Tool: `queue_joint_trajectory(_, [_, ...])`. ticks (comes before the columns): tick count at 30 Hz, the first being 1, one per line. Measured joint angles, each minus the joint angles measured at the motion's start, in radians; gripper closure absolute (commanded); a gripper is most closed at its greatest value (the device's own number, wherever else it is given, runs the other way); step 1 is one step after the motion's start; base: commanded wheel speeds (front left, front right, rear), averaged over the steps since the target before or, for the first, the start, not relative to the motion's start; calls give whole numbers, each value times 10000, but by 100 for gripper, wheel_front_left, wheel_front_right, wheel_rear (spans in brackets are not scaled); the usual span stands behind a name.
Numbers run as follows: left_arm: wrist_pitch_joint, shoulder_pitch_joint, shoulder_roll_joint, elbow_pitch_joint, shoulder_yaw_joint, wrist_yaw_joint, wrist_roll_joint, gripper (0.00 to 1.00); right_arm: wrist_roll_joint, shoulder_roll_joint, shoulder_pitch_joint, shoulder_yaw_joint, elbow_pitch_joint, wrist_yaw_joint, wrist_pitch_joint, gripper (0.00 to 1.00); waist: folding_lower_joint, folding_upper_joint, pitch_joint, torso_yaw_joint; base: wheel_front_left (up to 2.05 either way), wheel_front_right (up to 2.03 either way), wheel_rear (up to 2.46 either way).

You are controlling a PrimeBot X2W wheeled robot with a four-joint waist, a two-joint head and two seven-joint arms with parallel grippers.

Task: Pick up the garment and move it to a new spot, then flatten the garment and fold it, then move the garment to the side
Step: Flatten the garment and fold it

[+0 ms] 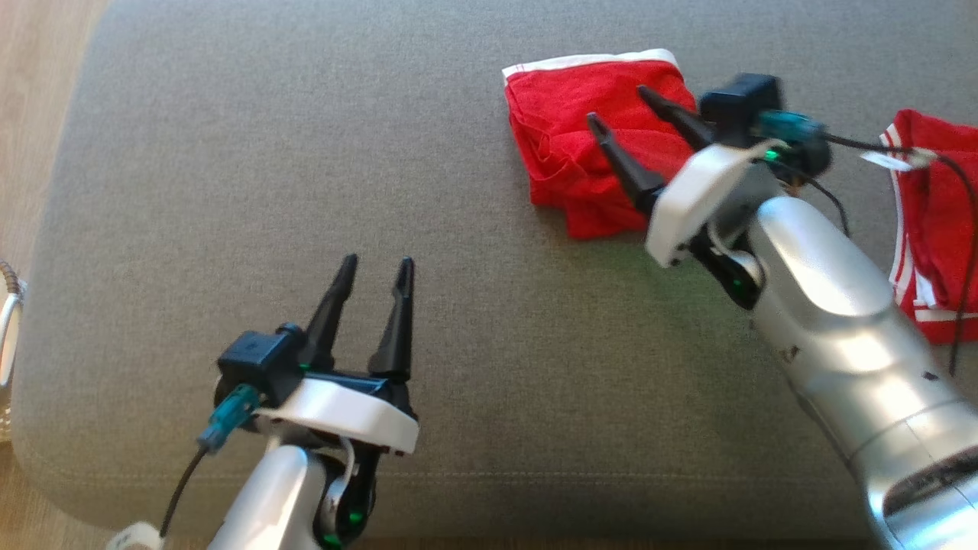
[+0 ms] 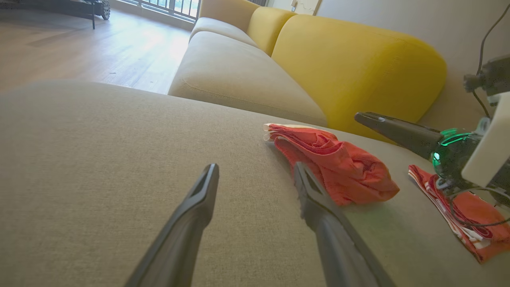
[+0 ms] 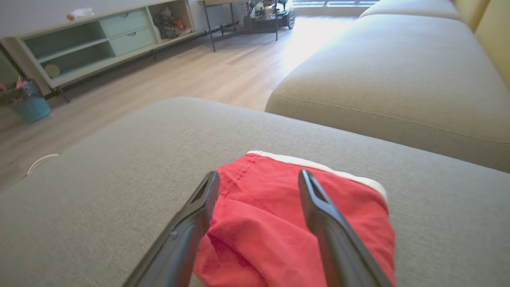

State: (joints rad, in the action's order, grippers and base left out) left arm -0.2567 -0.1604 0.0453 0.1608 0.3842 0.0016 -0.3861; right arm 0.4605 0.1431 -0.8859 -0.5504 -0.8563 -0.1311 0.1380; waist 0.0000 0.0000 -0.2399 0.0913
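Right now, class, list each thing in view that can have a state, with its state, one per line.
Folded garment: rumpled, lying on the grey cushion, unheld.
Second red garment: lying at the cushion's right, unheld.
Left pincer: open, empty, above bare cushion.
Right pincer: open, empty, over the folded garment.

This is a home, in its living room. A long sofa [image 2: 239, 75] with beige seats and rounded yellow backs [image 2: 350, 59] runs just beside a broad grey upholstered seat [image 1: 306, 153]. The floor [image 3: 199, 71] is pale wooden boards. Against the far wall stands a pale green sideboard [image 3: 99, 40] with drawers and open shelves, and a blue basket [image 3: 32, 107] sits on the floor near it. Daylight comes in past a railing [image 2: 167, 6] at the window.
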Motion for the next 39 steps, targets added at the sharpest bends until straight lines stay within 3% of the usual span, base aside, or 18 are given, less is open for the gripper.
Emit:
queue_joint_trajectory(4, [0,332,2,-360,-345,211,69,0,-69,203,604,903,242,0,717,0,0,0,150,-61,0,0,0])
queue_joint_trajectory(11, [0,806,19,-1064,-890,522,525,0,-619,276,2105,2708,915,0,1049,0,0,0,423,-223,0,0,0])
queue_joint_trajectory(18, [0,1313,21,-1722,-1319,771,1114,0,-1256,-134,4336,4334,2940,0,1135,0,0,0,464,-424,0,0,0])
queue_joint_trajectory(28, [0,1502,23,-2201,-1586,763,2355,0,-3530,-761,6873,5641,6750,0,1145,0,0,0,161,-537,0,0,0])
queue_joint_trajectory(39, [0,1967,25,-2146,-1561,790,2541,0,-3871,-913,8294,5892,7975,0,1145,0,0,0,337,-456,0,0,0])
